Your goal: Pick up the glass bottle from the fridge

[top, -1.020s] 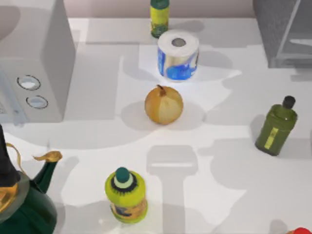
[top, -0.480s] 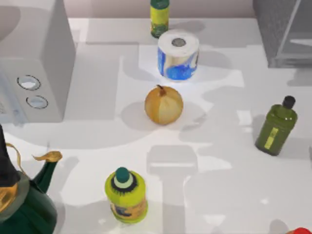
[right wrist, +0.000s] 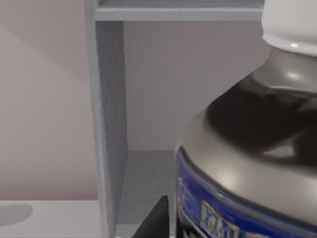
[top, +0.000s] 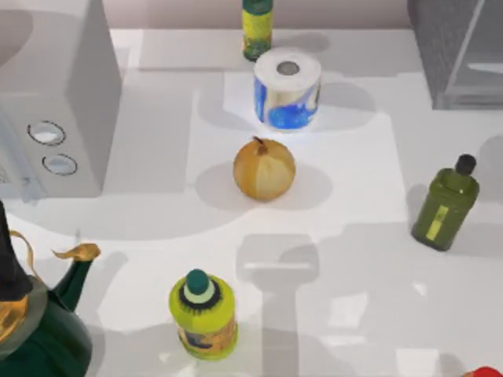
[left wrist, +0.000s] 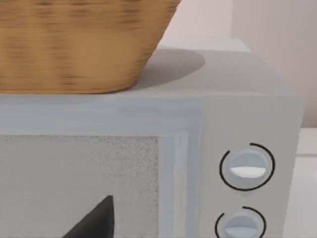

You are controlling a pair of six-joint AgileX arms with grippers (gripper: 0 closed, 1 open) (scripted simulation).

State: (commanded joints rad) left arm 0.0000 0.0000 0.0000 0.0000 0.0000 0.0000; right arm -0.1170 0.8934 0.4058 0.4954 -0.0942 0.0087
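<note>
In the right wrist view the glass bottle [right wrist: 252, 144] looms close, out in front of the fridge [right wrist: 110, 114] at the tabletop's [top: 354, 204] far right corner. In the top view the shadows over the right half have shifted since a second ago, so the right arm is probably moving near the shelf — nothing else has moved. Neither claw's state can be told; the left arm faces the pale dial box [left wrist: 247, 168].

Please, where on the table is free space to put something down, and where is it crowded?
Free: the table between the yellow-green bottle and the olive bottle, and between the onion and the box with two dials. Crowded: the far edge, where the paper roll stands close to a small bottle.
</note>
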